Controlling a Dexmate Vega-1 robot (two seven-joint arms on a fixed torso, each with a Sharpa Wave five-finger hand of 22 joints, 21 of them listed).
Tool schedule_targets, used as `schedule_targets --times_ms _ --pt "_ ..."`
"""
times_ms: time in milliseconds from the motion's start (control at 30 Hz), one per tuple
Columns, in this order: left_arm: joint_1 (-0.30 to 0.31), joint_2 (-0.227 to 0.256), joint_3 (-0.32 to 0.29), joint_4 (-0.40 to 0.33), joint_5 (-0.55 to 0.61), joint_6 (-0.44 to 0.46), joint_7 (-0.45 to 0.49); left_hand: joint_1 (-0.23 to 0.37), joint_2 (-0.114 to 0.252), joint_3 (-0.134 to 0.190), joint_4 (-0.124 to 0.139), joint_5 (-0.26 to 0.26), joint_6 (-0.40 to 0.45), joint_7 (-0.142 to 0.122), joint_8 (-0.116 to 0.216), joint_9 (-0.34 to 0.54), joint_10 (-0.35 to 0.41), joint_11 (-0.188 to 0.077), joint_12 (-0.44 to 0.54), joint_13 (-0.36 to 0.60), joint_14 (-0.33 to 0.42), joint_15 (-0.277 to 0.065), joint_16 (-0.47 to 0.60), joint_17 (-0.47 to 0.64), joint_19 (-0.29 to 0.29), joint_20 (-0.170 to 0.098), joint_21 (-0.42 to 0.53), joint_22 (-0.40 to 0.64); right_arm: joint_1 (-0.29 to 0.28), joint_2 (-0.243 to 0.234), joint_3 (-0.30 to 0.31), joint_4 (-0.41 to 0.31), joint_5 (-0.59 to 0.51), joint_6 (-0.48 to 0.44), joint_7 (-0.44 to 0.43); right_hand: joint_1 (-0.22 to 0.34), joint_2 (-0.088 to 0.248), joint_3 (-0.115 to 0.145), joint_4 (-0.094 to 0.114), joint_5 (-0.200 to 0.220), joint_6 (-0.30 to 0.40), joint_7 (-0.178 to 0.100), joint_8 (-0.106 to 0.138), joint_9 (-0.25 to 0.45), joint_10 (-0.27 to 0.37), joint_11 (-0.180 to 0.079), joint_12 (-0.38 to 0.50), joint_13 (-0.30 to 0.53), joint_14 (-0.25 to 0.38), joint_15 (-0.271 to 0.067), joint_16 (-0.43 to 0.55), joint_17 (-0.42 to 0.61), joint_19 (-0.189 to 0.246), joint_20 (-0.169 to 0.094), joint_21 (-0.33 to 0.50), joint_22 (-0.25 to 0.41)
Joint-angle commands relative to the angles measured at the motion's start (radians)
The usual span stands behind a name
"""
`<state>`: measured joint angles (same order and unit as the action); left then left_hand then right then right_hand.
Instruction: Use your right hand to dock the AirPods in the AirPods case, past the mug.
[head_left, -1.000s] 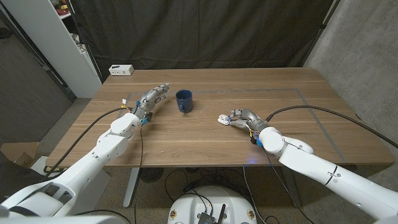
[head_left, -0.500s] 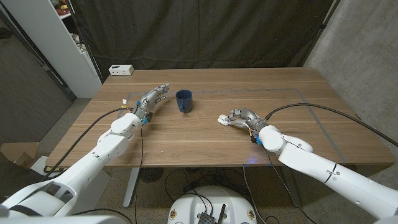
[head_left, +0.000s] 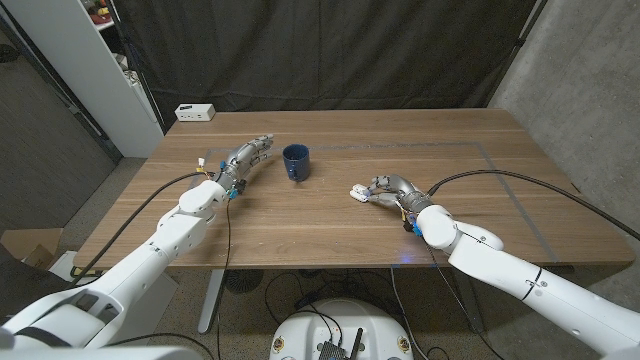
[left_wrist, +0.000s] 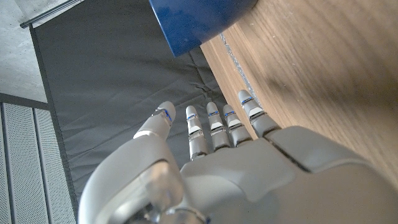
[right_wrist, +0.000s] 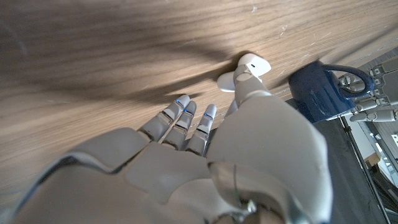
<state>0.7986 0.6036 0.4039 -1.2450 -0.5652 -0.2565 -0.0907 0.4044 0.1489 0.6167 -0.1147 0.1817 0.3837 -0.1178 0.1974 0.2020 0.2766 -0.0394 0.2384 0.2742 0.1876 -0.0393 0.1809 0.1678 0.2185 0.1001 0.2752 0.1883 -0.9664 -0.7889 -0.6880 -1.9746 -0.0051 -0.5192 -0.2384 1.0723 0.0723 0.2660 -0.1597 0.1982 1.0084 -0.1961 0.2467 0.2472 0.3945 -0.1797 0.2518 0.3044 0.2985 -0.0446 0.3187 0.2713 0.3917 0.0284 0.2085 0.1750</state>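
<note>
Near the bench's (head_left: 480, 215) middle, the right hand (head_left: 385, 190) has its fingers at the white AirPods (head_left: 357, 192); whether they clamp is unclear. The left hand's (head_left: 245, 158) fingers lie straight, holding nothing, beside the mug (head_left: 295, 162).

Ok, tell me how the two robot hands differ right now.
The left hand holds nothing, its fingers reaching out straight beside the blue mug; the right hand has its fingers curled. The left hand sits nearer the far table edge; the right hand sits nearer the middle, at a small white object. Both are silver and low over the wood.

White AirPods case (head_left: 358, 192), seemingly open, lies on the wood right of the upright blue mug (head_left: 295, 162).
</note>
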Motion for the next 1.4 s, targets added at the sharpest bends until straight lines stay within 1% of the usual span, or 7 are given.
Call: schedule_targets --times_ms 33,200,233,367,867,1100,1400 --pt "-0.008 -0.008 0.005 0.008 0.003 -0.004 -0.005 -0.011 0.0 -0.003 -0.003 0.003 0.0 -0.005 0.0 0.002 0.0 -0.004 0.007 0.001 0.003 -0.017 -0.001 0.003 0.01 -0.003 0.002 0.003 -0.045 0.019 0.025 0.025 -0.031 0.106 -0.082 0.003 -0.013 -0.002 0.002 0.011 0.015 0.003 0.012 0.012 0.018 -0.003 0.008 0.004 0.02 -0.154 0.005 0.0 0.014 -0.002 0.004 0.001" --pt "-0.008 -0.007 0.006 0.004 0.006 -0.001 0.001 -0.011 0.0 -0.004 -0.003 0.003 -0.001 -0.004 0.0 0.002 0.0 -0.003 0.007 0.001 0.003 -0.017 -0.001 0.003 0.011 -0.003 0.001 0.003 -0.05 0.024 0.03 0.028 -0.032 0.112 -0.079 0.008 -0.013 0.003 0.001 0.016 0.022 0.001 0.023 0.023 0.018 -0.008 0.007 0.006 0.024 -0.155 0.001 -0.002 0.016 -0.003 0.003 0.001" --pt "-0.008 -0.006 0.006 0.002 0.007 0.001 0.003 -0.011 0.0 -0.004 -0.003 0.003 0.0 -0.005 0.0 0.002 0.0 -0.003 0.007 0.001 0.004 -0.017 0.0 0.003 0.011 -0.003 0.001 0.003 -0.047 0.016 0.028 0.026 -0.031 0.115 -0.063 0.018 -0.008 0.01 -0.001 0.02 0.008 -0.017 0.02 0.027 0.018 -0.009 0.006 0.007 0.024 -0.154 0.0 -0.001 0.015 -0.005 0.001 0.001" --pt "-0.007 -0.008 0.006 0.003 0.005 0.0 0.002 -0.011 0.0 -0.004 -0.004 0.003 0.0 -0.005 0.0 0.002 0.001 -0.003 0.008 0.001 0.005 -0.017 0.0 0.003 0.011 -0.003 0.0 0.003 -0.038 0.004 0.026 0.024 -0.033 0.12 -0.031 0.047 0.014 0.018 -0.002 0.018 -0.036 -0.027 -0.004 0.021 -0.003 -0.02 -0.005 0.011 0.002 -0.165 0.0 0.01 0.008 -0.012 -0.004 0.002" --pt "-0.003 -0.017 0.008 0.007 0.002 0.003 0.011 -0.011 0.001 -0.003 -0.005 0.003 0.0 -0.007 0.0 0.002 0.001 -0.004 0.009 0.002 0.004 -0.018 0.0 0.003 0.01 0.006 -0.002 0.003 0.004 -0.021 0.016 0.003 -0.025 0.061 0.08 0.095 0.09 0.032 0.01 -0.013 -0.067 -0.028 -0.04 -0.013 -0.067 -0.026 -0.028 0.023 -0.073 -0.166 0.012 0.06 -0.053 -0.029 -0.015 0.004" --pt "-0.008 -0.022 0.01 0.018 0.002 -0.002 0.007 -0.011 0.001 -0.003 -0.005 0.003 -0.001 -0.007 0.0 0.002 -0.001 -0.004 0.008 0.002 0.004 -0.018 0.0 0.003 0.011 0.008 -0.002 0.004 0.019 -0.028 0.007 -0.007 -0.027 0.051 0.104 0.094 0.093 0.029 0.014 -0.017 -0.075 -0.028 -0.045 -0.02 -0.084 -0.026 -0.031 0.026 -0.095 -0.163 0.012 0.07 -0.066 -0.027 -0.014 0.005" --pt "-0.003 -0.024 0.006 0.027 -0.004 -0.012 0.001 -0.011 0.001 -0.003 -0.005 0.003 -0.001 -0.008 0.0 0.002 0.001 -0.005 0.009 0.001 0.005 -0.019 0.0 0.003 0.011 0.01 -0.003 0.004 -0.002 -0.026 0.025 0.003 -0.025 0.141 0.071 0.09 0.079 0.02 0.012 -0.021 -0.085 -0.028 -0.048 -0.024 -0.068 -0.026 -0.022 0.029 -0.073 -0.162 0.028 0.076 -0.054 -0.021 -0.006 0.004"
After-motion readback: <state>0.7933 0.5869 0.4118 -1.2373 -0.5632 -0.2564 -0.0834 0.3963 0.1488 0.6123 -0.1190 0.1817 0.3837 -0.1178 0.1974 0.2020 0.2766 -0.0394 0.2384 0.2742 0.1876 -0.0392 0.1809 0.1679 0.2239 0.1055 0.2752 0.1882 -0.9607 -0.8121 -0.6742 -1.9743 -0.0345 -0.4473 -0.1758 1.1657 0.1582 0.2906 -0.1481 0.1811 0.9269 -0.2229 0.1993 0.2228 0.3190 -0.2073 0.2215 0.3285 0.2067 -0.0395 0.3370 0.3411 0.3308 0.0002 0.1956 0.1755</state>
